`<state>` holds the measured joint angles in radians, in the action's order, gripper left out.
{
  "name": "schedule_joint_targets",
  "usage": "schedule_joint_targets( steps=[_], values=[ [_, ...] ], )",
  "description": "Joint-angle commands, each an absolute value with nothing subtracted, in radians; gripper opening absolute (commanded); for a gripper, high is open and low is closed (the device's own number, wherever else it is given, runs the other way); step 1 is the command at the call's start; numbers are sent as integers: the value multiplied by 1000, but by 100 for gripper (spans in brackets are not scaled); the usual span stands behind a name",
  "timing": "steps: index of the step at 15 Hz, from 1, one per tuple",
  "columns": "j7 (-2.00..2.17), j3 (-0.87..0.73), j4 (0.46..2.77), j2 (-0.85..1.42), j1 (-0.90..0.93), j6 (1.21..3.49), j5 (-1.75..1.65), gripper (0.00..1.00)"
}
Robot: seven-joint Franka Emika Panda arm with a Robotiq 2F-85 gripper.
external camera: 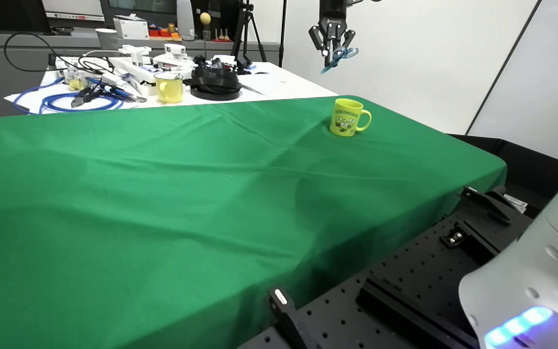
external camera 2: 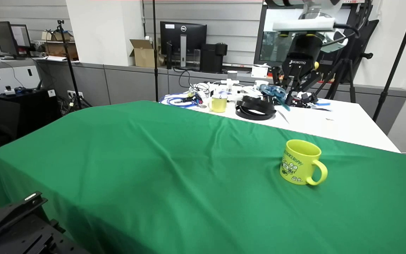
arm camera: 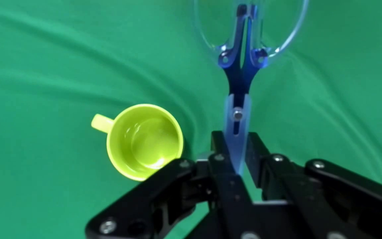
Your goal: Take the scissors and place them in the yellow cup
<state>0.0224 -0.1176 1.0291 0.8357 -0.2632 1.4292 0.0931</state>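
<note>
1 step looks done, with the scissors [arm camera: 239, 81] clamped in the tool [arm camera: 236, 146]; placing them in the yellow cup [arm camera: 146, 142] remains.

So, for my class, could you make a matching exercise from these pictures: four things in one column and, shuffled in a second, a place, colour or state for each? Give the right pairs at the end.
Column one
1. scissors
2. bright yellow cup
3. paler yellow cup
4. cloth

Column two
A. on the white tabletop
B. green and creased
C. held in the gripper
D. upright on the cloth

Right pairs: 1-C; 2-D; 3-A; 4-B
</note>
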Motion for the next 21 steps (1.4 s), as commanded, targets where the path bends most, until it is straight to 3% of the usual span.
schedule_joint_targets(
  steps=[1,10,21],
  values=[
    [69,-105,871,928,-342,1287,177,5],
    [182,-99,753,1048,-487,1172,352,5],
    [260,-88,683,1142,-539,1138,402,5]
  ],
)
